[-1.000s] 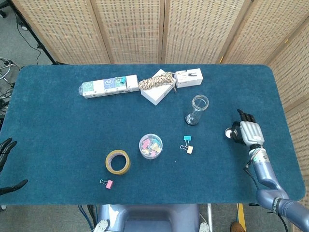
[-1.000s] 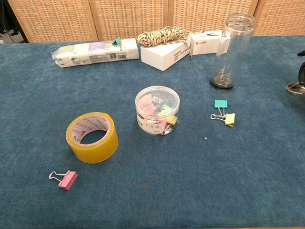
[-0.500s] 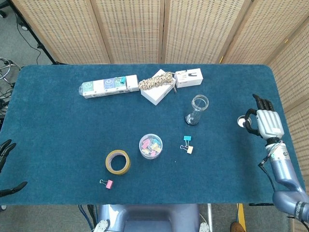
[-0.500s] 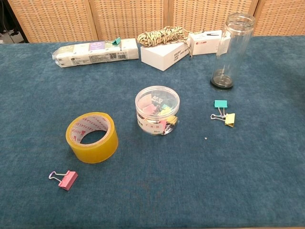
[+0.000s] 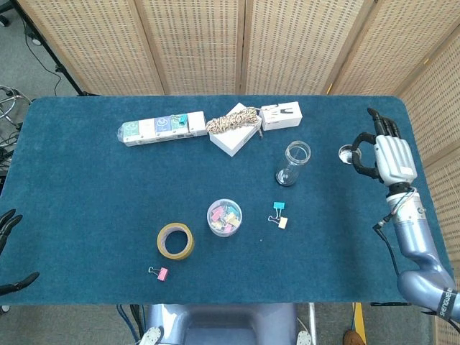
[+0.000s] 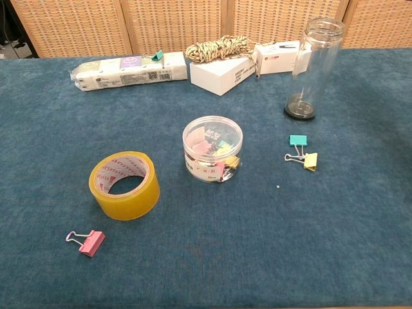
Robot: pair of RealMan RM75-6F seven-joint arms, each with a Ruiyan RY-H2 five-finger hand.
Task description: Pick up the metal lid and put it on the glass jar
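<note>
The tall glass jar (image 5: 293, 163) (image 6: 311, 67) stands upright and open-topped on the blue table, right of centre. In the head view my right hand (image 5: 386, 157) hovers to the jar's right, above the table, and pinches the small round metal lid (image 5: 347, 152) at its fingertips. The lid sits roughly level with the jar's mouth, about a jar-width to its right. My left hand (image 5: 8, 248) shows only as dark fingers at the table's left edge, apart and holding nothing. Neither hand appears in the chest view.
Near the jar lie two binder clips (image 5: 277, 215), a clear tub of clips (image 5: 224, 217), a yellow tape roll (image 5: 175, 241) and a pink clip (image 5: 159, 273). Along the back sit a long packet (image 5: 162, 129), a white box with rope (image 5: 236, 126) and a small box (image 5: 281, 115).
My right hand has carried the lid away from the table's near right side, upward and toward the jar's height. The jar and the other objects stayed put.
</note>
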